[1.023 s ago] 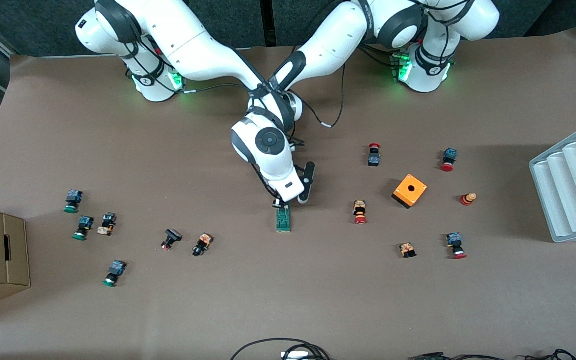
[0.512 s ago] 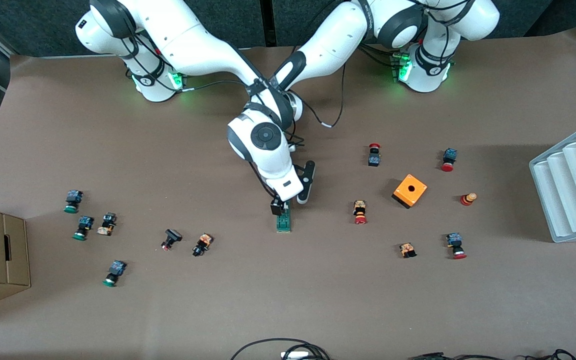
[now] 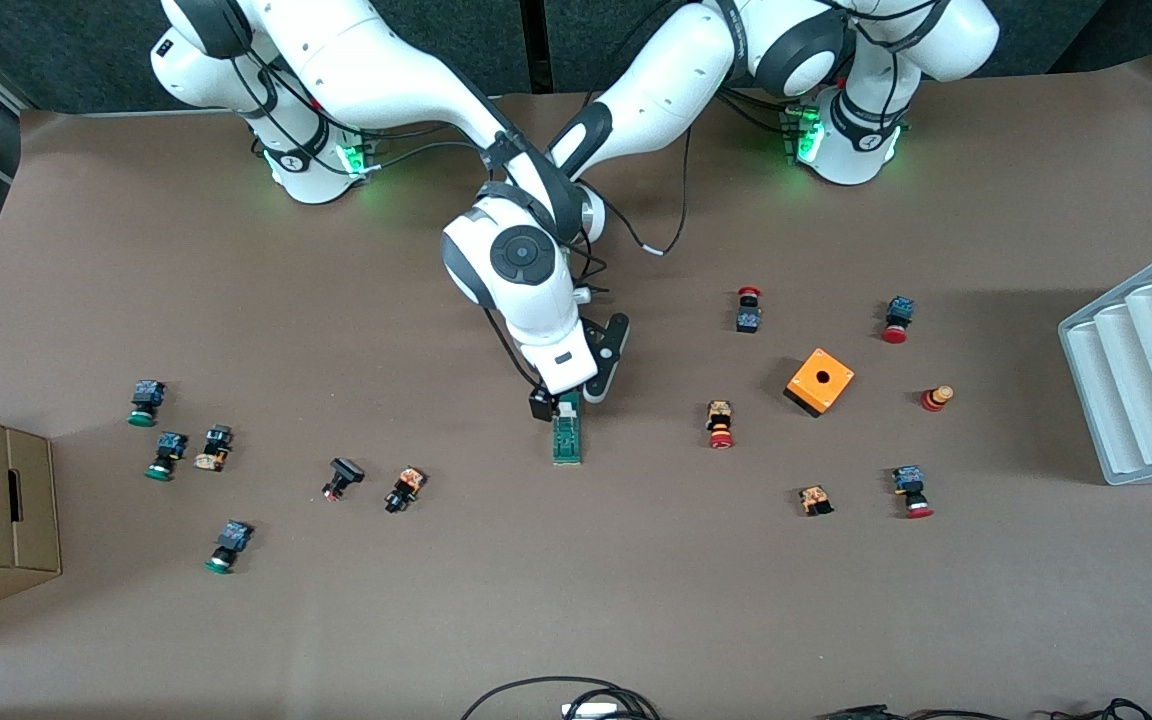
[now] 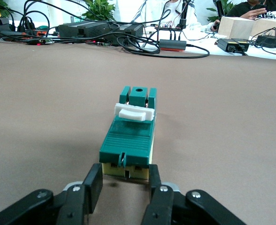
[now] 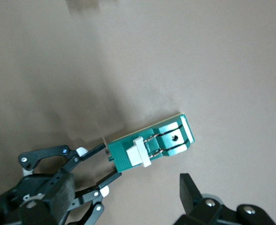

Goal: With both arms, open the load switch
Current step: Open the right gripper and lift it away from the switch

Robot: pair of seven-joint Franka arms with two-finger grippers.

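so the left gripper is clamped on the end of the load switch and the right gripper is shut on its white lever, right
Not quite. The left gripper is clamped on the end of the load switch, but the right gripper's jaws stand open above the switch, holding nothing; its white lever is untouched. The right wrist view shows this.

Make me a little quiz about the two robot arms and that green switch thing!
1. True or false: the left end effector is shut on one end of the load switch.
2. The right end effector is: A) open above the load switch, B) shut on the orange box, C) holding a push button.
3. Fill in: the lever on top of the load switch is ____ in colour.

Key: 1 true; 2 A; 3 white.
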